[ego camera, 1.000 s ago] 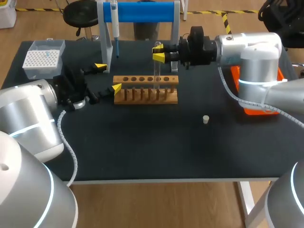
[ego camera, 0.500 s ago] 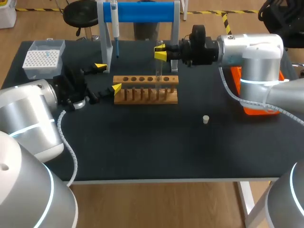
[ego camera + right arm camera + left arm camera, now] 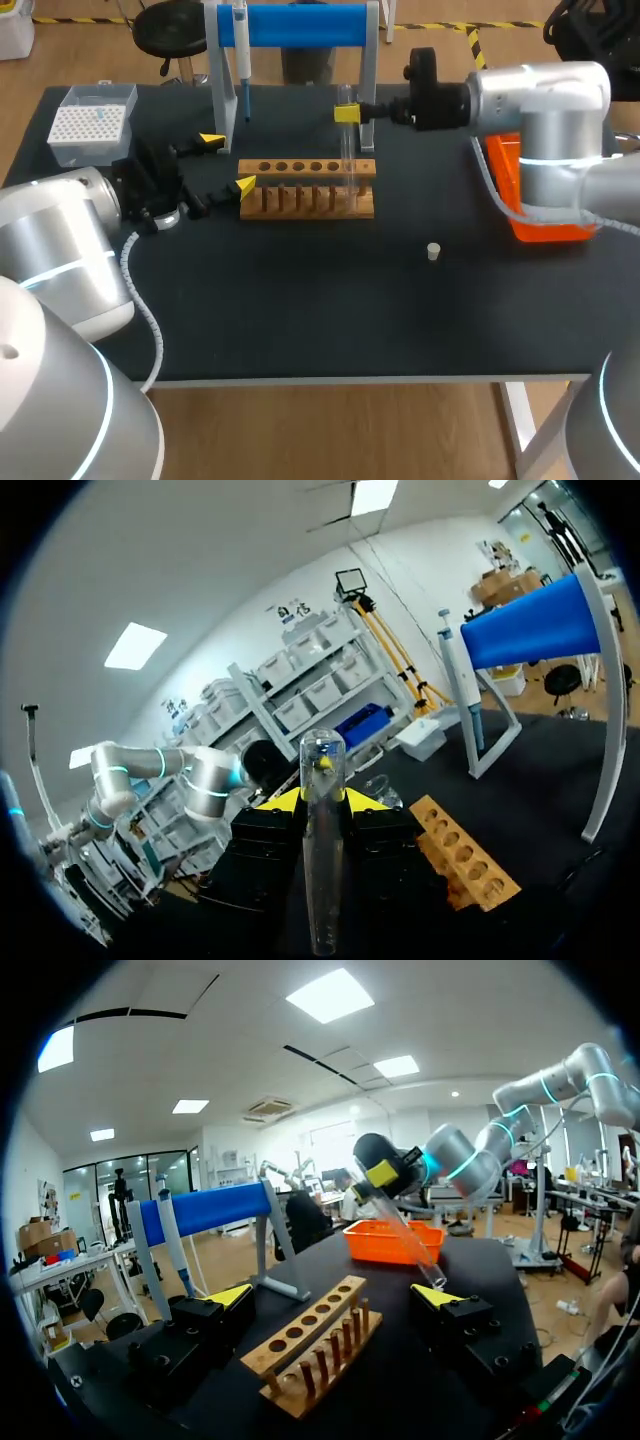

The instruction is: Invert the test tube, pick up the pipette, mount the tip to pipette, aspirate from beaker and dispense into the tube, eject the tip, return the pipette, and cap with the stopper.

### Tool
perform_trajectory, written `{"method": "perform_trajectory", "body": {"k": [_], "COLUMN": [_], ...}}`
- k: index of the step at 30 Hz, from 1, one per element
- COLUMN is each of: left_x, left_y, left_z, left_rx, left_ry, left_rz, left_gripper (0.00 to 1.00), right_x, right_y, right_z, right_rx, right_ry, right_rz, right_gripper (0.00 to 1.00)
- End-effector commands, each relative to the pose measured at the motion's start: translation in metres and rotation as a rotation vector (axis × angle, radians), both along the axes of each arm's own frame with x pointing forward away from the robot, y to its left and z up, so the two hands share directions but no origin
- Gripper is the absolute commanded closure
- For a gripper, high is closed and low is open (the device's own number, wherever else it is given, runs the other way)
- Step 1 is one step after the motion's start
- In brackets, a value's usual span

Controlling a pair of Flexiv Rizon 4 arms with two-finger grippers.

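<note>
Black table (image 3: 300, 300), lab room beyond it.

Your right gripper (image 3: 347, 113) comes in from the right and sits above the right end of the wooden rack (image 3: 307, 188). Its yellow tips are clamped on the test tube (image 3: 349, 150), one from each side. The right wrist view confirms this: the tube runs straight across between the two fingers, and one rounded end shows. From the head view the tube stands close to upright, with its lower end over the rack's right end. From the left wrist view it leans, and that lower end hangs in the air, apart from the rack.

Your left gripper (image 3: 228, 163) is at the rack's left end, fingers spread wide, holding nothing. One yellow tip is just beside the rack's left corner; you cannot tell whether it touches. In the left wrist view the rack lies ahead, between the open fingers.

Behind the rack, the pipette (image 3: 241, 50) hangs upright on the left side of the stand (image 3: 300, 25), which has a blue bar across its top.

The tip box (image 3: 93, 122) is at the table's far left corner.

The stopper (image 3: 433, 251) lies alone on the table, nearer you and to the right of the rack, well apart from it.

An orange tray (image 3: 503, 180) is at the right edge, partly hidden by your right arm.
</note>
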State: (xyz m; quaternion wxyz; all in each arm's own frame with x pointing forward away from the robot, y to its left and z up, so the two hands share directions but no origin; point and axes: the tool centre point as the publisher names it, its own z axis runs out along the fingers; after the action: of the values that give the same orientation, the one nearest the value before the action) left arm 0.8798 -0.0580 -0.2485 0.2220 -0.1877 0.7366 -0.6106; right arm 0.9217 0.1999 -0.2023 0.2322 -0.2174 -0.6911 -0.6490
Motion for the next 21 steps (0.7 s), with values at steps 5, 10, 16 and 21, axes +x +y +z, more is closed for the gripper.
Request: {"method": "perform_trajectory", "body": {"k": [5, 10, 16, 21], "left_x": [-0.001, -0.001, -0.001, -0.001], "left_y": [-0.002, -0.002, -0.002, -0.002], "left_z": [-0.001, -0.001, -0.001, -0.001], "left_rx": [-0.001, -0.001, -0.001, -0.001], "left_ry": [-0.004, -0.004, -0.004, -0.004], "left_rz": [0.009, 0.009, 0.009, 0.009], "left_gripper": [0.0, 0.0, 0.0, 0.0], "right_x": [0.003, 0.004, 0.004, 0.003], "right_y": [-0.001, 0.001, 0.002, 0.002], "right_z": [-0.002, -0.008, -0.013, -0.013], "right_rx": [-0.026, -0.038, -0.05, -0.055], "right_ry": [0.488, 0.612, 0.716, 0.76], "right_rz": [0.016, 0.027, 0.044, 0.04], "right_gripper": [1.0, 1.0, 1.0, 1.0]}}
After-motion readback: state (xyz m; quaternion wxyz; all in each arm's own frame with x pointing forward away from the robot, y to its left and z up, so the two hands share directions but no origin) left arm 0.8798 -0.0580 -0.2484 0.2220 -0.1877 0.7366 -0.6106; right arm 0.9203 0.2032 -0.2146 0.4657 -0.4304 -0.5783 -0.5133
